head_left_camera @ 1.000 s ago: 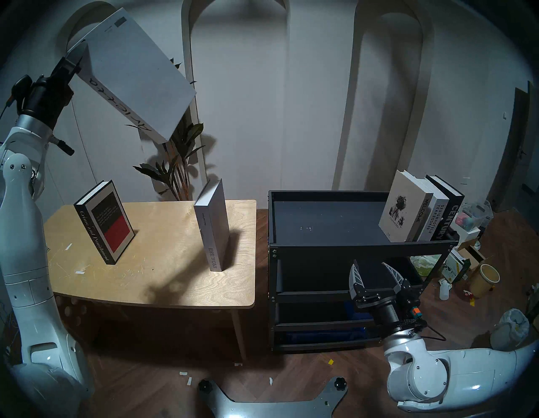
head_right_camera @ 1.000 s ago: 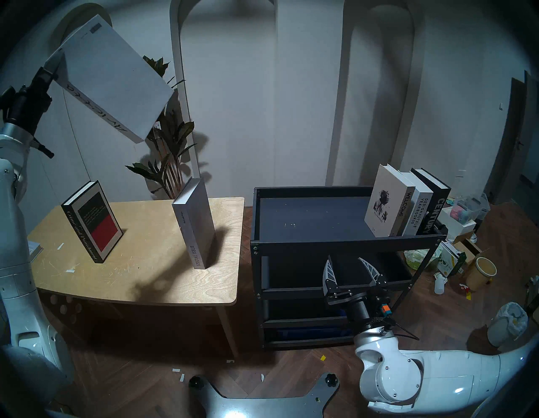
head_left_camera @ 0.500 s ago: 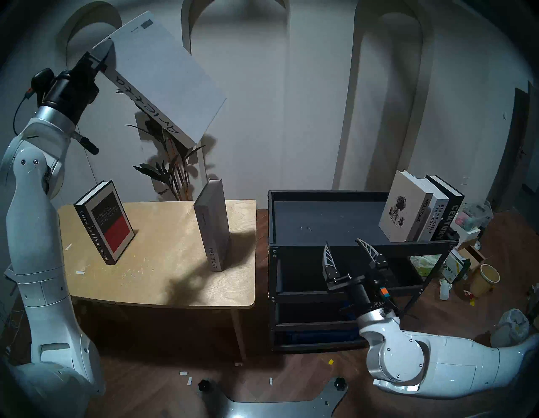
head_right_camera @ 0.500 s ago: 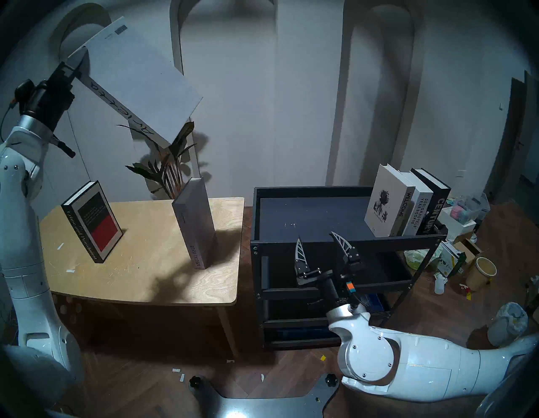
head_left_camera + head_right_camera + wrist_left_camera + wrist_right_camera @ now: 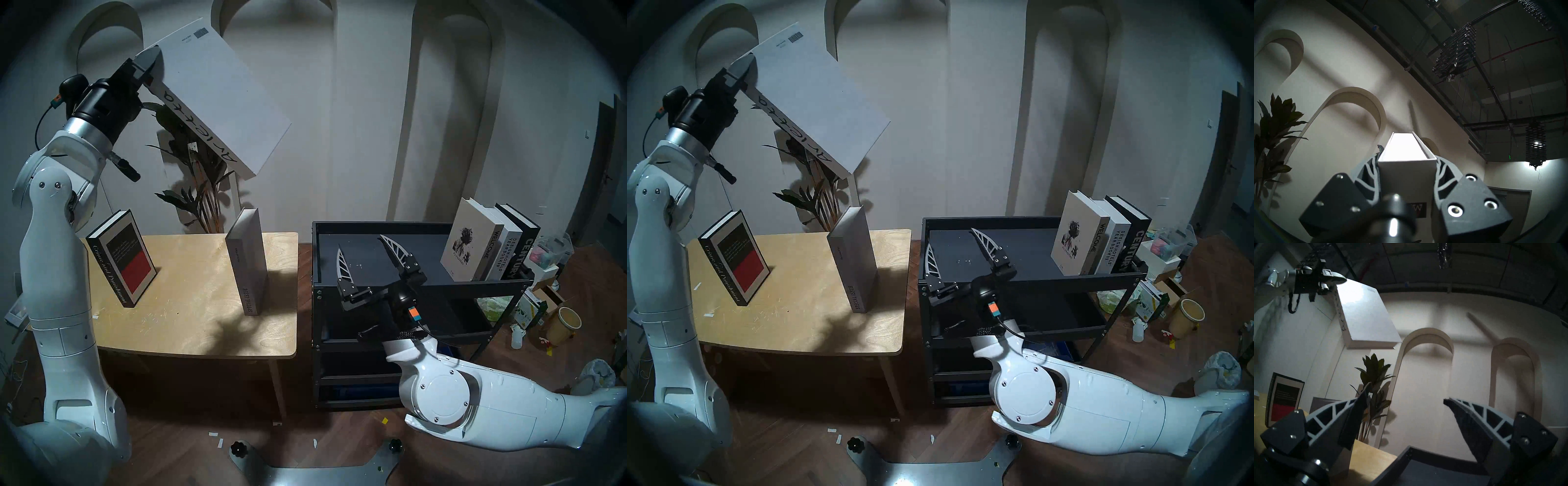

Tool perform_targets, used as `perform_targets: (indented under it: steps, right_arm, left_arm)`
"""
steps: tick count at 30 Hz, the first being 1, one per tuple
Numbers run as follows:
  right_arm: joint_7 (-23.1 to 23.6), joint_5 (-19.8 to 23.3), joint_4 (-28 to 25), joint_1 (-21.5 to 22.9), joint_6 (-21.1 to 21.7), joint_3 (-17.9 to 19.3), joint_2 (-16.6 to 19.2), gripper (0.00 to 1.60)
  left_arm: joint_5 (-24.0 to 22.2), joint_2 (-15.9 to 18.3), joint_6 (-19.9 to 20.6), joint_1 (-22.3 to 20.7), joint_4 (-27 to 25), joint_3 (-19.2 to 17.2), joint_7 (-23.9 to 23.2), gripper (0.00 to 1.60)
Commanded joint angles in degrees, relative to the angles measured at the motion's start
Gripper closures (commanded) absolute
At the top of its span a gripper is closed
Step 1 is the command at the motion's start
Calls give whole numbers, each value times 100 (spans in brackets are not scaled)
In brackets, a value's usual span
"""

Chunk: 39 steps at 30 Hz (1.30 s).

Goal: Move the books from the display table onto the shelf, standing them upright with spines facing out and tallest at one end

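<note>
White arched wall (image 5: pixel 339 101), wood floor (image 5: pixel 339 431), plant (image 5: pixel 203 200).

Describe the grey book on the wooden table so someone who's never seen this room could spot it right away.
Find the light plywood table left of the black metal rack. Two books stand upright on it; take the one nearest the rack, the grey book. Its plain grey cover and Special Issue spine set it apart from the black-and-red Crime and Punishment.

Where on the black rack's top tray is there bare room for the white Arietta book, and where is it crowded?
The top tray is bare from its left rim across to the Welcome book; the open right hand hovers over that stretch. The right end is crowded: Welcome, Designhotels Yearbook and Century stand packed together. The left hand holds Arietta high above the table.
</note>
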Motion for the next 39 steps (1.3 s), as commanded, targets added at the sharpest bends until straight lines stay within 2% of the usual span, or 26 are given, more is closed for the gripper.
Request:
perform_targets:
  steps: [1, 3, 9, 14, 26, 37, 39]
  right_arm:
    - [243, -443, -115, 428, 256, -82, -531, 0]
    - [354, -616, -93, 532, 373, -158, -678, 0]
    - [504, -859, -45, 694, 537, -281, -903, 0]
    - [726, -1227, 126, 1000, 795, -407, -1226, 0]
    - [1061, -1841, 643, 1577, 1207, -506, -1773, 0]
    - [1339, -2470, 1417, 2108, 1615, -547, -2327, 0]
    - [1422, -2686, 1700, 2266, 1751, -592, -2519, 0]
  left_arm:
    - [-19, -89, 4, -338, -78, 291, 196, 160]
    - [-31, -144, 34, -406, -60, 484, 320, 160]
    - [-54, -242, 70, -455, -43, 754, 493, 160]
    - [-74, -341, 89, -555, 30, 998, 779, 160]
    - [-86, -458, 55, -761, 165, 1192, 1308, 160]
    - [-35, -559, 35, -1019, 224, 1321, 1844, 160]
    - [-6, -595, 23, -1102, 225, 1331, 2023, 160]
